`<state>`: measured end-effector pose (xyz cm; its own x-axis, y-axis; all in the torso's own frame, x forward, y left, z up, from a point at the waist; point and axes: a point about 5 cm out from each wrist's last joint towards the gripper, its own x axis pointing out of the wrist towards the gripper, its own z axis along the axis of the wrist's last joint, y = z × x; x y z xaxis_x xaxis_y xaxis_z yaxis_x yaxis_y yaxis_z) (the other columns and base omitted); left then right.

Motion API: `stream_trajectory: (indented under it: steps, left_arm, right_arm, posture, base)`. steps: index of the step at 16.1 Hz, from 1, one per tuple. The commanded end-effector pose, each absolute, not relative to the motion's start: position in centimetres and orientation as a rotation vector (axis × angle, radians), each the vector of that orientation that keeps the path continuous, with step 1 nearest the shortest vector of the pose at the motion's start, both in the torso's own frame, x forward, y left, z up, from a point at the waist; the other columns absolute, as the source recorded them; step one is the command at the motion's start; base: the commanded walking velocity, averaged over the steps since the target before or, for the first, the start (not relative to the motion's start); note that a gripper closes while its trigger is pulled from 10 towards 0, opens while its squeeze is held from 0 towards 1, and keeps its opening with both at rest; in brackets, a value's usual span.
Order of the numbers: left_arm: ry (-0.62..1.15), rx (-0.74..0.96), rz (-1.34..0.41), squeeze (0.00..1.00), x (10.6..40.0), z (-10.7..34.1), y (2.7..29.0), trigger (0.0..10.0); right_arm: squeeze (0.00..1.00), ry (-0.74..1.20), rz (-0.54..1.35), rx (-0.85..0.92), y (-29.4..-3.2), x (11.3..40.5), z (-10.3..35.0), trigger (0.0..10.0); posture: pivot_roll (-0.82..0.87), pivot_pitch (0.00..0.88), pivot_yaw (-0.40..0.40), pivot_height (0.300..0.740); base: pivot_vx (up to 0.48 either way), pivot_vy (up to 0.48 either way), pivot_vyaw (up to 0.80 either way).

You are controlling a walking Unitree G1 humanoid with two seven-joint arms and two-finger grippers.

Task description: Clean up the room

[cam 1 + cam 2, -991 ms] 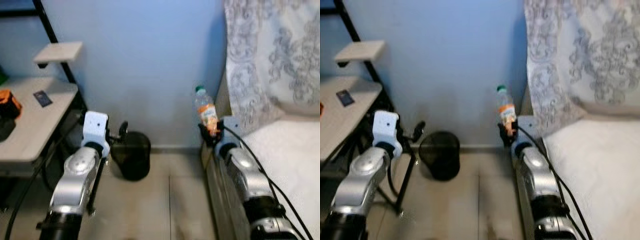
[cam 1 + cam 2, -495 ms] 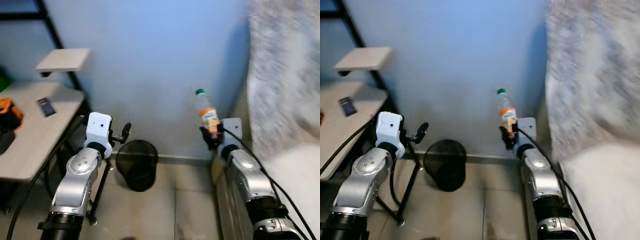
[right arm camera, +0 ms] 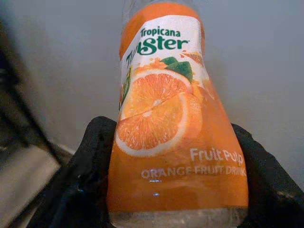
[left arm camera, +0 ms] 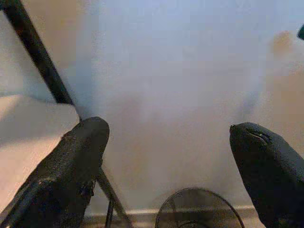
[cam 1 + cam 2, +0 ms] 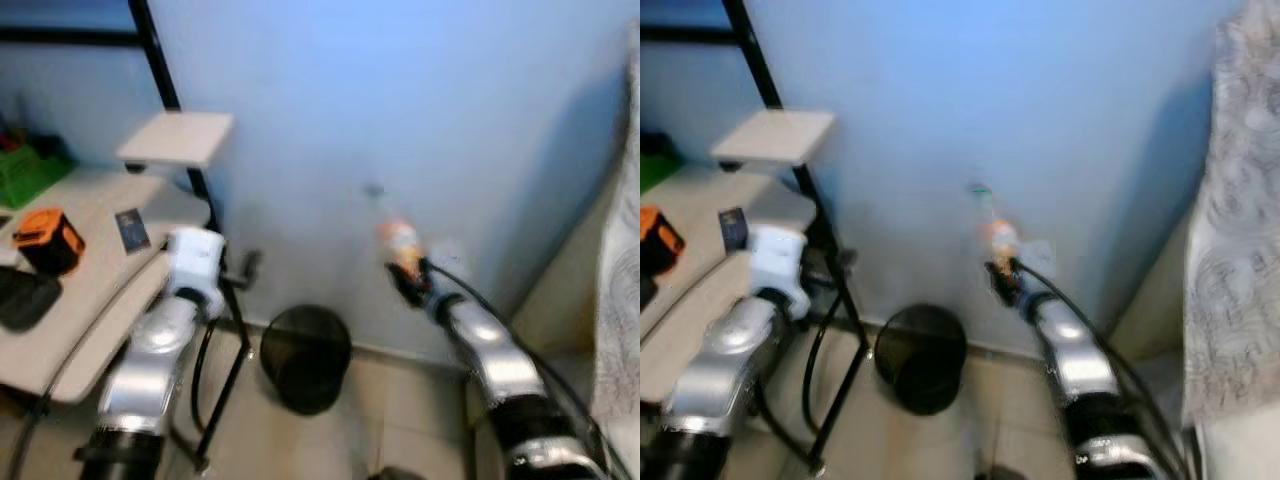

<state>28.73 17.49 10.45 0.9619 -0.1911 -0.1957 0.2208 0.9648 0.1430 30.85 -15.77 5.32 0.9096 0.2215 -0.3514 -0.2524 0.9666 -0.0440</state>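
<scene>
Right gripper (image 5: 408,284) is pinching an upright Tropicana orange drink bottle (image 3: 166,118) by its base, up and to the right of the black mesh wastebasket (image 5: 305,357); left gripper (image 4: 171,156), fingers spread, is hanging nearer it.

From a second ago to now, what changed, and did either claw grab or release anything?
The camera swung left: the bed mostly dropped from view and more of the desk shows. Nothing was grabbed or released. The right claw still grips the orange drink bottle; the left claw stays open, near the black bin.
</scene>
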Motion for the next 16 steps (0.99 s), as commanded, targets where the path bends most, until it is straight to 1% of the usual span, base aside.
stream_trajectory:
  steps: [1,3,6,9,11,13,15,16]
  left_arm:
    - [0.176,0.187,-0.185,0.00,28.8,10.9,18.4,10.0]
    - [0.175,0.196,-0.196,0.00,28.8,10.9,18.3,10.0]
    - [0.168,0.225,-0.243,0.00,27.9,11.0,17.8,10.0]
    - [0.182,0.238,-0.335,0.00,27.1,10.6,17.4,10.0]
    - [0.200,0.312,-0.485,0.00,27.4,10.2,16.8,10.0]
    - [0.213,0.410,-0.588,0.00,27.5,10.1,16.6,10.0]
    - [0.223,0.426,-0.670,0.00,27.1,10.1,16.4,10.0]
    - [0.238,0.460,-0.750,0.00,26.9,9.9,16.3,10.0]
  right_arm:
    - [0.00,0.342,0.295,-0.112,-14.5,31.0,5.6,10.0]
    - [0.00,0.342,0.306,-0.127,-14.7,30.9,5.6,10.0]
    - [0.00,0.342,0.384,-0.180,-15.7,30.0,5.3,10.0]
    - [0.00,0.346,0.453,-0.231,-16.5,28.9,4.6,10.0]
    - [0.00,0.414,0.543,-0.339,-16.7,28.3,3.1,10.0]
    - [0.00,0.458,0.597,-0.411,-16.3,28.4,2.2,10.0]
    - [0.00,0.490,0.616,-0.432,-15.9,28.5,1.8,10.0]
    - [0.00,0.528,0.622,-0.459,-15.4,28.7,1.2,10.0]
  posture:
    - [0.01,0.000,0.046,0.740]
    - [0.01,0.000,0.045,0.740]
    - [0.02,0.000,0.043,0.740]
    - [0.02,0.000,0.055,0.740]
    - [-0.01,0.000,0.068,0.740]
    - [-0.01,0.000,0.064,0.740]
    - [-0.01,0.000,0.062,0.740]
    - [-0.02,0.000,0.059,0.740]
  base:
    - [0.420,0.000,0.80]
    - [0.420,0.000,0.80]
    - [0.382,0.000,0.00]
    - [0.000,0.000,0.00]
    - [0.000,0.000,0.00]
    - [0.000,0.000,0.00]
    - [0.000,0.000,0.00]
    - [0.000,0.000,0.00]
